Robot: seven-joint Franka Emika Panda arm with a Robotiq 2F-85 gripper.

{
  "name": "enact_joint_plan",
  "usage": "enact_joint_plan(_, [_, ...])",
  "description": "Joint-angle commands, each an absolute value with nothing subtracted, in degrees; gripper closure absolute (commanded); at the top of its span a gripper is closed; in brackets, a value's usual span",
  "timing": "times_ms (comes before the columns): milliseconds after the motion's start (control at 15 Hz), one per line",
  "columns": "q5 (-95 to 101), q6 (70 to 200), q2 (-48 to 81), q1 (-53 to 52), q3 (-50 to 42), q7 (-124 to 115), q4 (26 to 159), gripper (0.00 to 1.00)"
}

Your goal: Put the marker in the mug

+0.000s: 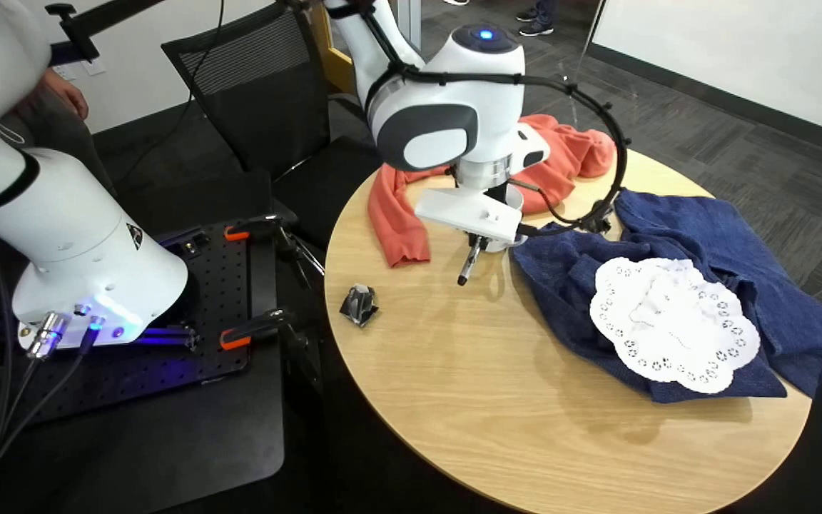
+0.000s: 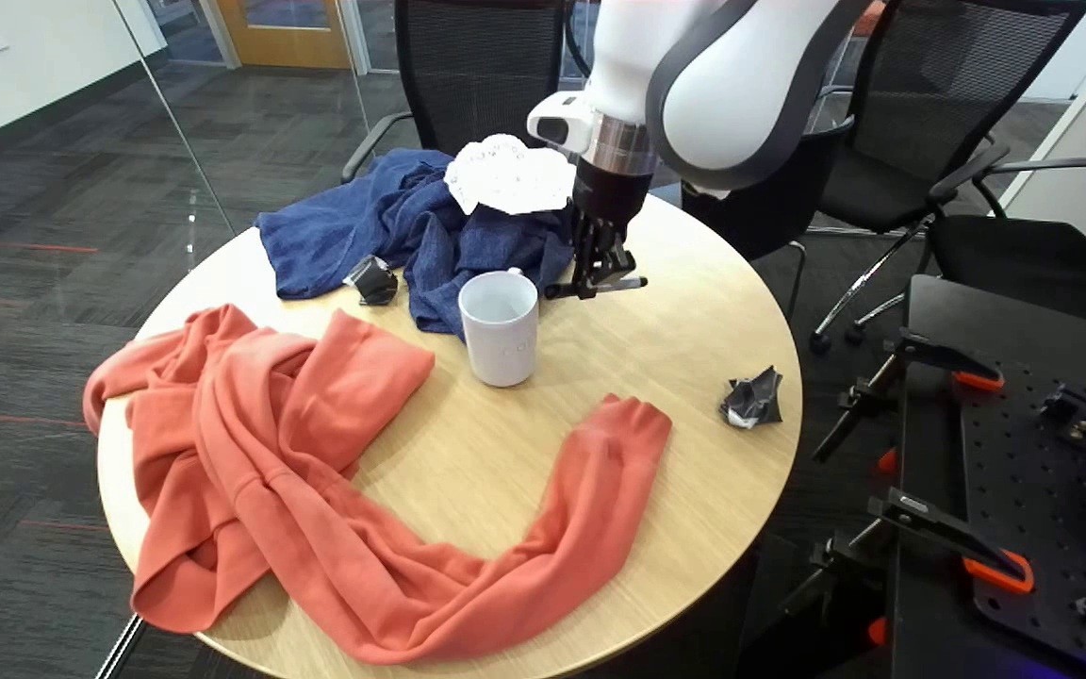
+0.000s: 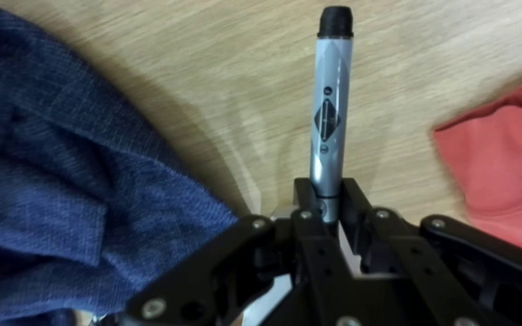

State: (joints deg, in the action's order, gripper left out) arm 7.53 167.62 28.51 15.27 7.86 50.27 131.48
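The marker is silver-grey with a black end. My gripper is shut on it near one end, and the black-tipped end points away from the fingers in the wrist view. In an exterior view the marker lies nearly level in my gripper, above the table. It also shows below the gripper in an exterior view. The white mug stands upright on the table, beside the gripper and apart from it. In an exterior view the mug is mostly hidden behind the gripper. Pale bits behind the fingers in the wrist view are unclear.
Blue denim lies close to the mug with a white doily on it. A coral sweatshirt curves around the mug's other side. Crumpled black objects lie near the table edge and by the denim. The round table has an open edge.
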Motion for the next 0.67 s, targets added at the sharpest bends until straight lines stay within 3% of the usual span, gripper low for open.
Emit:
enact_joint_plan(0, [4.0,168.2,20.6,19.6,12.7,51.5,136.3,0.95])
enact_joint_plan(600, [-19.1,167.8,15.3,30.8,29.7,66.4,136.1,0.95])
